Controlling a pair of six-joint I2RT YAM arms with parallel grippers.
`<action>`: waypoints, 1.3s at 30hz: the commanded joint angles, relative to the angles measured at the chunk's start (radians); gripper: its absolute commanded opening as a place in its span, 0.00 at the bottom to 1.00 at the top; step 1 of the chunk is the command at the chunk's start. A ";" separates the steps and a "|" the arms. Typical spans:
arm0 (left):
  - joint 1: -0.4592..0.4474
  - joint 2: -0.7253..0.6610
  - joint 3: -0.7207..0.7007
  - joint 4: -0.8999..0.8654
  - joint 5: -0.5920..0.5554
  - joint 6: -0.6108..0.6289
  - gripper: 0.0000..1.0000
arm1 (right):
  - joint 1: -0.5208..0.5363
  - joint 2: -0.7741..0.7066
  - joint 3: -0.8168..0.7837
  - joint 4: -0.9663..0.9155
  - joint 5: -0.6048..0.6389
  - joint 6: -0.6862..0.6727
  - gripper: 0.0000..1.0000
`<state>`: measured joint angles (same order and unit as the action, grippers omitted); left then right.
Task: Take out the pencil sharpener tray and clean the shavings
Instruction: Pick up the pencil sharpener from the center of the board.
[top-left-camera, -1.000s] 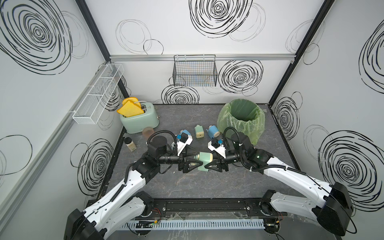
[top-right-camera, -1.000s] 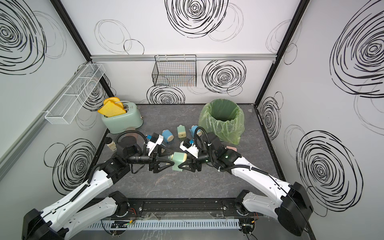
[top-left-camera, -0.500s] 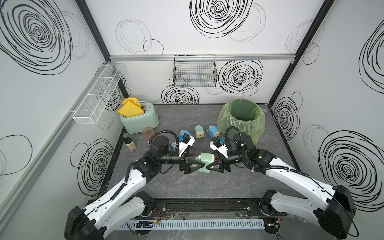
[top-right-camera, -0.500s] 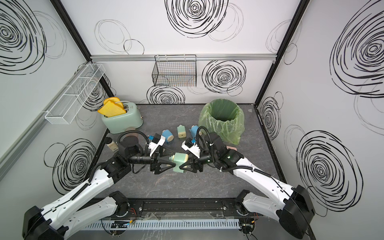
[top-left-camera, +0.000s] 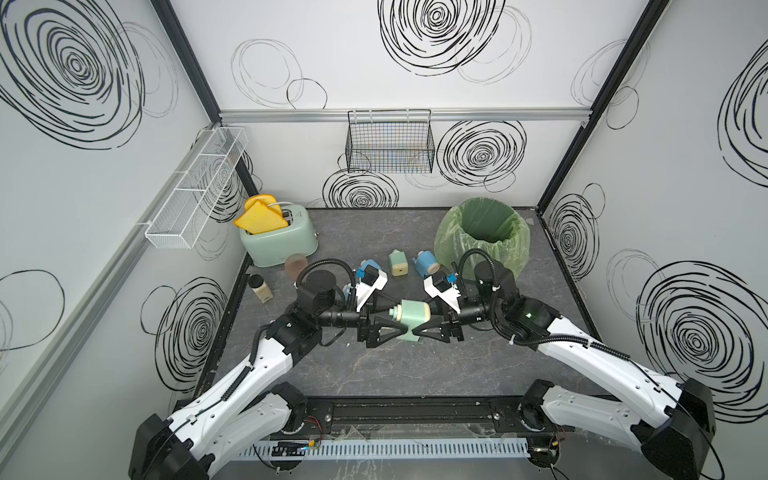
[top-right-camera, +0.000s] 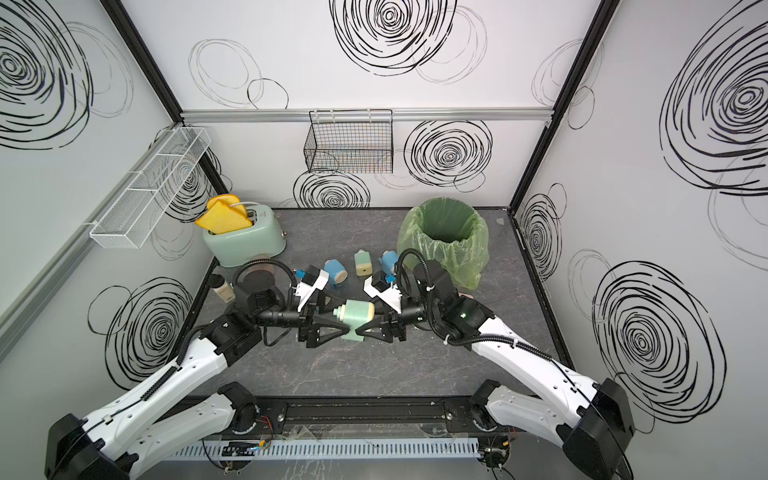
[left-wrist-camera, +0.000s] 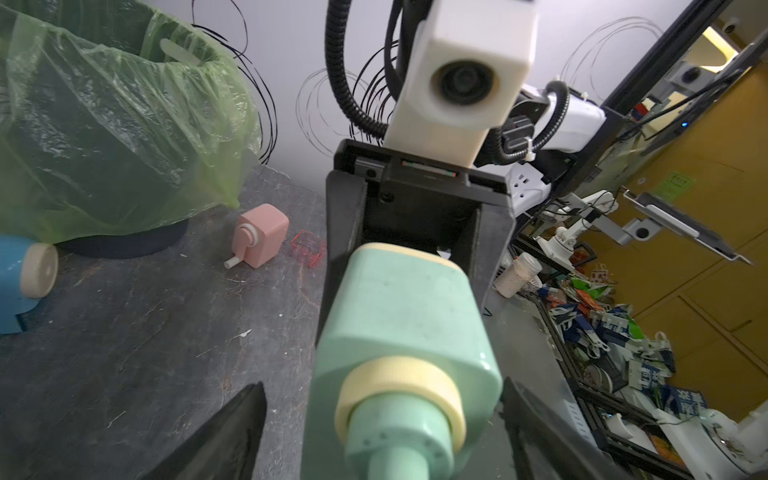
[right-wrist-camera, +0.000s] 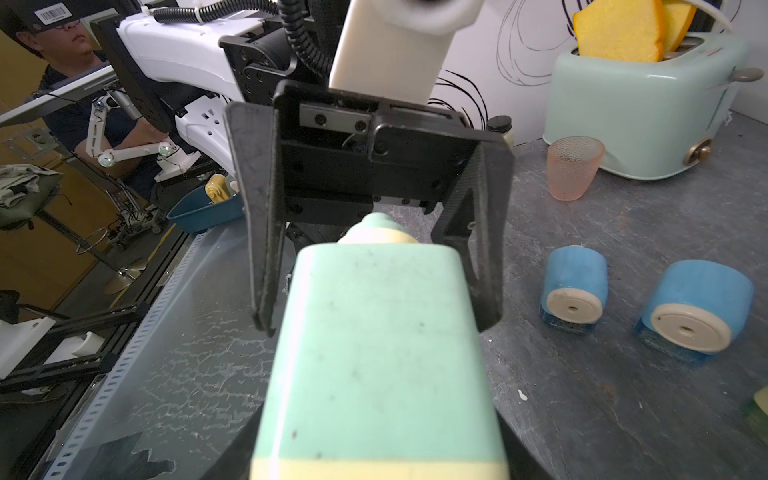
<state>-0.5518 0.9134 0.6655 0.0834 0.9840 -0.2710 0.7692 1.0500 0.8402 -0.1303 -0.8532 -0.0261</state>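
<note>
No wording can be read; a white barcode label (right-wrist-camera: 53, 13) on a black panel has digits too small; a green sign (left-wrist-camera: 676, 184) on a yellow wall is blurred.

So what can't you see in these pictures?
- Tray of the green sharpener: in both top views the left claw and right claw cover its lower side; wrist views show only its upper faces.
- Right claw's grip: right wrist view, the sharpener's body hides it.
- Shavings in the bin: top views, too dark inside.
</note>
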 joint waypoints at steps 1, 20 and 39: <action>-0.017 -0.010 -0.012 0.066 0.079 -0.002 0.87 | 0.006 -0.004 0.031 0.057 -0.035 -0.006 0.37; 0.063 -0.045 -0.022 0.127 0.112 -0.037 0.41 | -0.060 -0.078 -0.099 0.281 -0.116 0.101 0.75; 0.131 -0.107 -0.106 0.449 0.127 -0.228 0.27 | -0.073 0.031 -0.150 0.621 -0.130 0.284 0.95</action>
<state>-0.4290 0.8204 0.5610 0.4252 1.0988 -0.4770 0.6968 1.0786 0.7013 0.3725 -0.9871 0.2089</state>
